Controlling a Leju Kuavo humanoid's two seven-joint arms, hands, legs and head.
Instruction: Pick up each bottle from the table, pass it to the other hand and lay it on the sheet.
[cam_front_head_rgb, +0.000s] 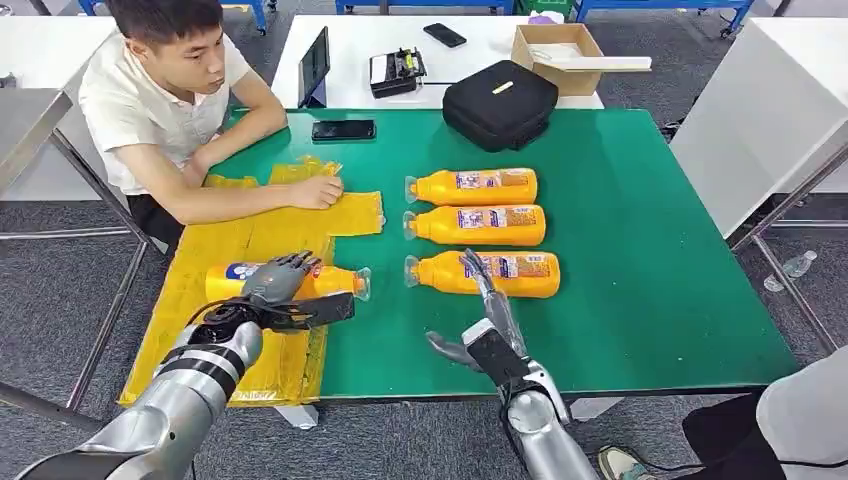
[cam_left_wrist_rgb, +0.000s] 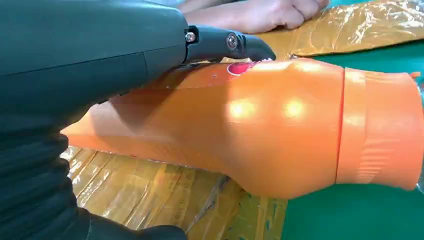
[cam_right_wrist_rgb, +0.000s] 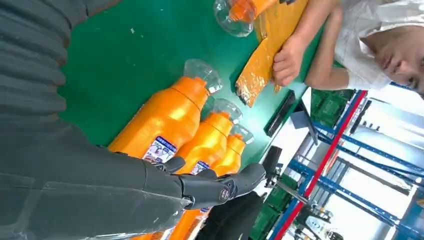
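Observation:
An orange bottle (cam_front_head_rgb: 335, 282) (cam_left_wrist_rgb: 280, 130) lies on its side on the yellow sheet (cam_front_head_rgb: 250, 240) (cam_left_wrist_rgb: 150, 190), its clear cap pointing right past the sheet's edge. My left hand (cam_front_head_rgb: 278, 280) (cam_left_wrist_rgb: 100, 55) is over its middle and grips it, fingers curled across the top. Three more orange bottles (cam_front_head_rgb: 480, 186) (cam_front_head_rgb: 485, 225) (cam_front_head_rgb: 525, 274) lie in a row on the green table (cam_front_head_rgb: 650, 250), caps to the left. My right hand (cam_front_head_rgb: 490, 320) (cam_right_wrist_rgb: 150, 185) is open, with its fingers stretched out over the nearest of them (cam_right_wrist_rgb: 165, 120), holding nothing.
A person sits at the far left with a hand (cam_front_head_rgb: 318, 192) resting on the sheet's far end. A phone (cam_front_head_rgb: 343, 130) and a black bag (cam_front_head_rgb: 500, 103) lie at the table's back edge. A cardboard box (cam_front_head_rgb: 560, 50) stands on the white table behind.

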